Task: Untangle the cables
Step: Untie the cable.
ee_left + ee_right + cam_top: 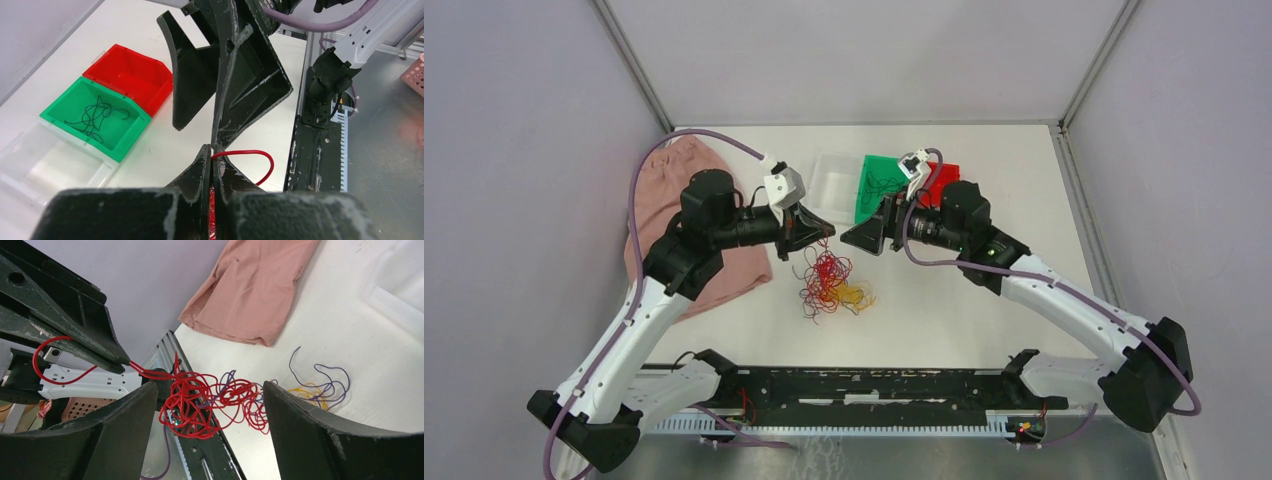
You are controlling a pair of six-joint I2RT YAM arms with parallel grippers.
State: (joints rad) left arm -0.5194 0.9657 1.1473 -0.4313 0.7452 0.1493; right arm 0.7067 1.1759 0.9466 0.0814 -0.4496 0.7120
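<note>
The cables are a tangle of red wires [822, 278] with yellow ones [854, 297] on the white table between the arms. My left gripper [819, 232] is shut on red strands and holds them up, so the red bundle [200, 402] hangs from its tip [125, 361]. A red loop [260, 157] sticks out beside its closed fingers [213, 150]. My right gripper [859, 238] is open, facing the left one [196, 135], its jaws still short of the hanging red bundle [210, 387]. Dark purple wires [325, 385] and yellow wires [305, 392] lie on the table.
A green bin [60, 107] holds a black wire [95, 117]; a red bin [125, 75] and a clear bin [834, 180] stand beside it at the back. A pink cloth [669, 165] lies at the left. A black rail [874, 385] runs along the near edge.
</note>
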